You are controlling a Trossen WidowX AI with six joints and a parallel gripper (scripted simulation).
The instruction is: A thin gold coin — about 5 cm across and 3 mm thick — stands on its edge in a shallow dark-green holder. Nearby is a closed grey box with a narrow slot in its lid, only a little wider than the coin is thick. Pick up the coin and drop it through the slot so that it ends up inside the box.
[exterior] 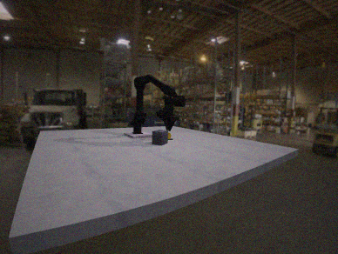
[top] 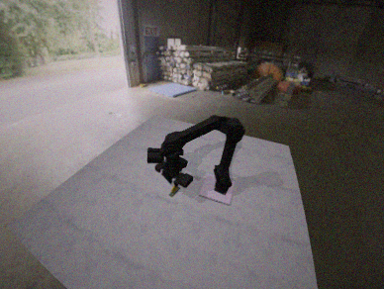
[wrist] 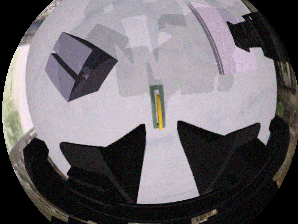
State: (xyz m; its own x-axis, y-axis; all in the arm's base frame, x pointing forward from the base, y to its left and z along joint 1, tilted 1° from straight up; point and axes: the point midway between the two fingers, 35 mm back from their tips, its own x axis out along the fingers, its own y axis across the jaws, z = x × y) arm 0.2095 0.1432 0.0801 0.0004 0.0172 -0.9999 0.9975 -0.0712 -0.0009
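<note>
Coin (wrist: 158, 107) stood on edge in its green holder (wrist: 153, 107), near the middle of the wrist view and just above the gap between the gripper (wrist: 160, 163) fingers, which were partly apart and held nothing. The grey box (wrist: 79, 66) sat in the upper left of that view, well apart from the coin. From the top view the gripper (top: 174, 187) hung just over the coin (top: 173, 191) on the worktop (top: 148, 238). The likely risks were a finger clipping the coin's rim on descent and knocking it flat, or a skewed grasp that would leave the coin tilted and jam it at the narrow slot.
</note>
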